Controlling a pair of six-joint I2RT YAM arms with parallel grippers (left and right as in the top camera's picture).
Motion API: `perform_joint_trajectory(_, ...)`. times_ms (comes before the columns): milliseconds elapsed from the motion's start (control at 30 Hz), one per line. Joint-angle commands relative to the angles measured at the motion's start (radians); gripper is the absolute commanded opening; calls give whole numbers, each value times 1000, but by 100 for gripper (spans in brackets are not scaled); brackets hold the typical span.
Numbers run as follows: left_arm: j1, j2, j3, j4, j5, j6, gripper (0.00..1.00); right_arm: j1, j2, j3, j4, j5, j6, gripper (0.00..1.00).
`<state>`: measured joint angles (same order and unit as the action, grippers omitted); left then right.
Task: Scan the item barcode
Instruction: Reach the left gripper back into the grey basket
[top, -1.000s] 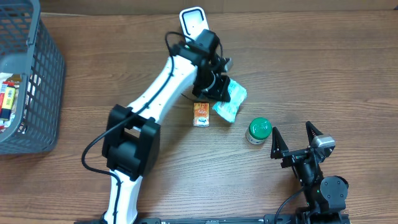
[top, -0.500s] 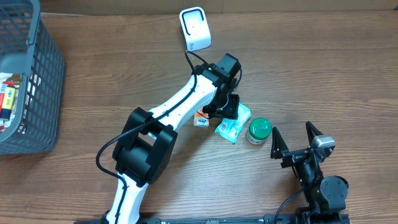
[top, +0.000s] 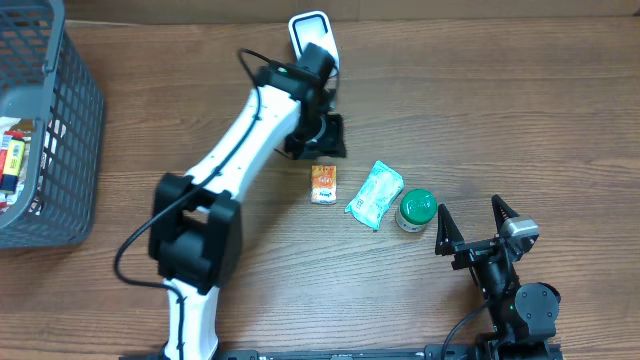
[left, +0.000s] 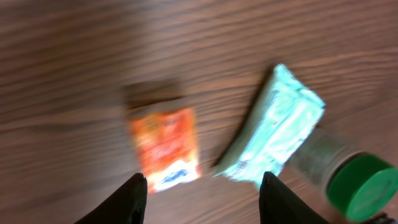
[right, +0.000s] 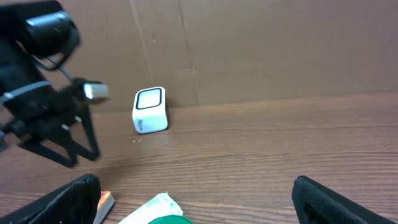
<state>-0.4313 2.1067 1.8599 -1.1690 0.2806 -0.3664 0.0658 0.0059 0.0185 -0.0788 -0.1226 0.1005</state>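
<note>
The left gripper (left: 204, 198) hangs over the table with its jaws partly apart and nothing between them. The right gripper (top: 469, 212) sits at the near edge, spread wide and empty. The white scanner (top: 313, 38) stands at the far side. Three items lie in the middle, and which is due for scanning I cannot tell. The mint pouch (top: 375, 194) looks soft and light, best pinched across its narrow width. The green-capped bottle (top: 415, 210) just beside it looks stiff. The small orange packet (top: 323, 184) is a box with some thickness, so probably liftable across its body
</note>
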Motion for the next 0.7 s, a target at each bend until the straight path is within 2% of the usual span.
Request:
perform_joint_trajectory(0, 46, -106, 30, -29, -122, 70, 45, -3, -2, -11, 5, 13, -7, 100)
perform_joint_trajectory(167, 195, -257, 61, -47, -287, 84, 46, -3, -2, -11, 5, 13, -7, 100)
perform_joint_trajectory(333, 418, -405, 162, -36, -429, 93, 46, -3, -2, -11, 5, 13, -7, 100)
perform_joint_trajectory(367, 468, -429, 185, -27, -439, 109, 50, -3, -2, -11, 5, 13, -7, 100)
perform_joint_trajectory(433, 570, -471, 218, 15, -441, 169, 68, -3, -2, -11, 5, 13, -7, 100)
perform_joint_trajectory(500, 683, -509, 231, 82, -440, 225, 80, -3, -2, -11, 5, 13, -7, 100)
perform_joint_trajectory(667, 878, -523, 230, 150, -440, 356, 97, -2, -2, -11, 5, 13, -7, 100)
